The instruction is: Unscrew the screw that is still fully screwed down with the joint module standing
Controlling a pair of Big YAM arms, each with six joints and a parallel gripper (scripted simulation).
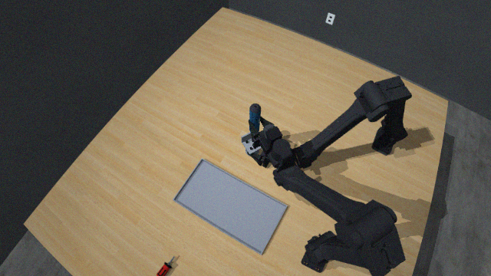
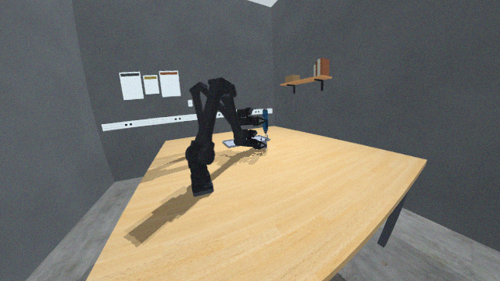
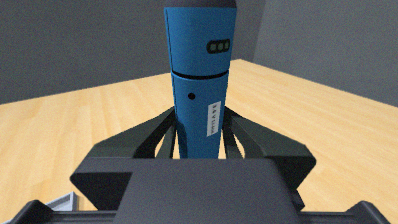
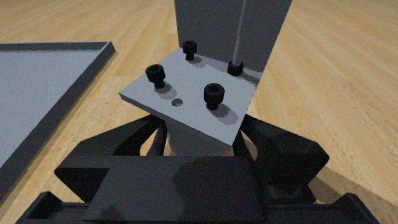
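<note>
My left gripper [image 3: 199,112] [image 1: 256,128] is shut on the electric screwdriver [image 3: 200,85] [image 1: 254,114] [image 2: 265,118], which it holds upright. The screwdriver's thin bit [image 4: 241,30] comes down onto the low screw [image 4: 235,67] at the far right of the grey bracket [image 4: 192,102] [image 1: 248,143] [image 2: 262,140]. Three other black screws [image 4: 156,75] [image 4: 189,48] [image 4: 213,95] stand higher out of the bracket. The joint module [image 4: 192,142] stands upright under the bracket. My right gripper [image 4: 199,112] [image 1: 258,151] is shut on the module's body.
A flat grey tray [image 1: 230,205] [image 4: 40,85] [image 2: 229,143] lies on the table just beside the module. A small red-handled screwdriver [image 1: 164,268] lies at the table's near edge. Both arms cross close together behind the module.
</note>
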